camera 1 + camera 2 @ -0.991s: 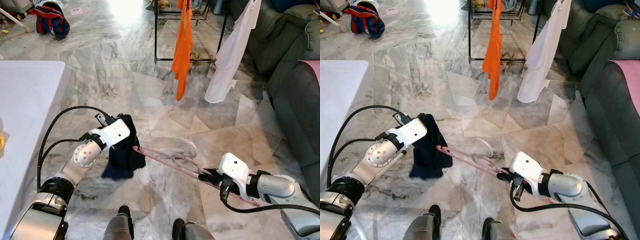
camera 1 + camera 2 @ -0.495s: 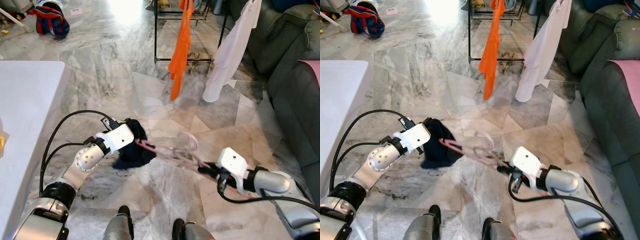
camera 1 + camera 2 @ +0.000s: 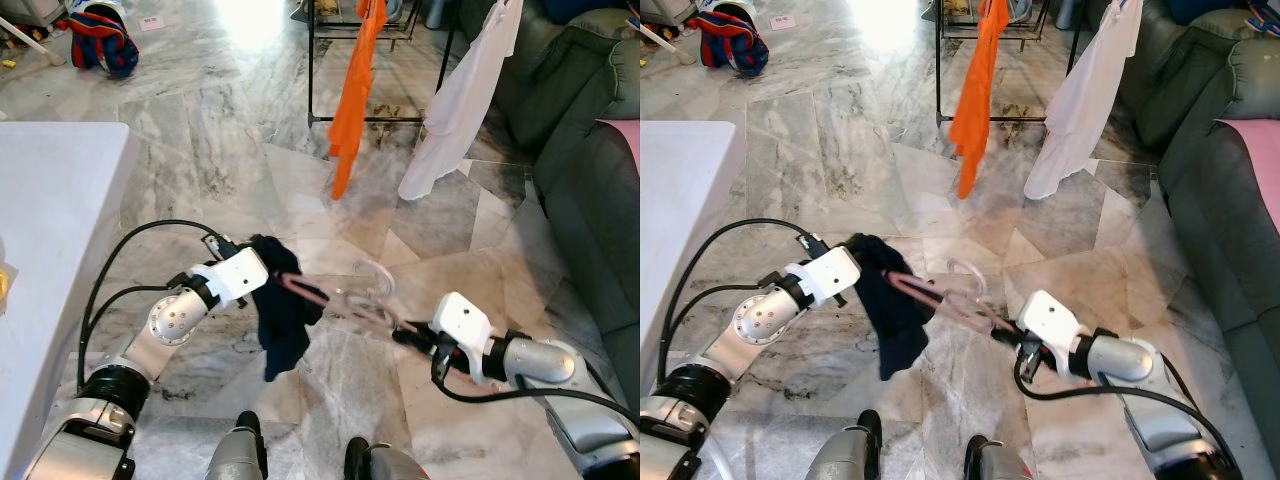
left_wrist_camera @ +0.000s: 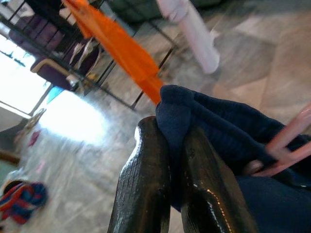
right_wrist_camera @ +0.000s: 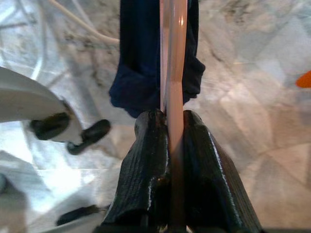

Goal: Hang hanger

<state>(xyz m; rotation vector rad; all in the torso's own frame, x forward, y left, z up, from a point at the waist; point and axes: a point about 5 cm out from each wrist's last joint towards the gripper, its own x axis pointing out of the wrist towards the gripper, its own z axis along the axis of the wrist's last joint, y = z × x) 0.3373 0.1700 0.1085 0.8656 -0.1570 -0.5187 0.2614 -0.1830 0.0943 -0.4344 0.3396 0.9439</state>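
**Risk note: cloth half on hanger, rack well away**

State. Left hand [image 4: 167, 160] is pinched tight on a fold of the navy cloth [image 3: 285, 320]. Right hand [image 5: 167, 141] is clamped near the middle of the pink hanger [image 3: 340, 298], bar running between its fingers [image 5: 146, 165]. Hanger is held in the air between the two hands, over the marble floor [image 3: 230, 130]; its far end reaches into the cloth by the left hand. The hook [image 3: 375, 275] stands up near mid-span. Most of the cloth hangs free below the bar in a loose tail.

Rack [image 3: 375, 118] stands well ahead, with an orange garment [image 3: 350, 100] and a white garment [image 3: 450, 110] on it. White surface [image 3: 50, 230] to the left, sofa [image 3: 590, 180] to the right.

Possible failures, judged from this pose:
- Cloth slides off. It looks caught on one end only; cannot tell whether the hanger is inside a neck or sleeve. If the left hand lets go now, the tail's weight likely pulls it to the floor.
- Hanger twists in the right hand. The grip is near the middle of a thin bar, so uneven cloth load could roll it and turn the hook away from the rail.
- Hands pulling apart could bend the hanger or drag the fold out of the left pinch.
- Tail may snag the robot's feet [image 3: 250, 425] while walking to the rack.
- Hook could foul the hung garments on approach.
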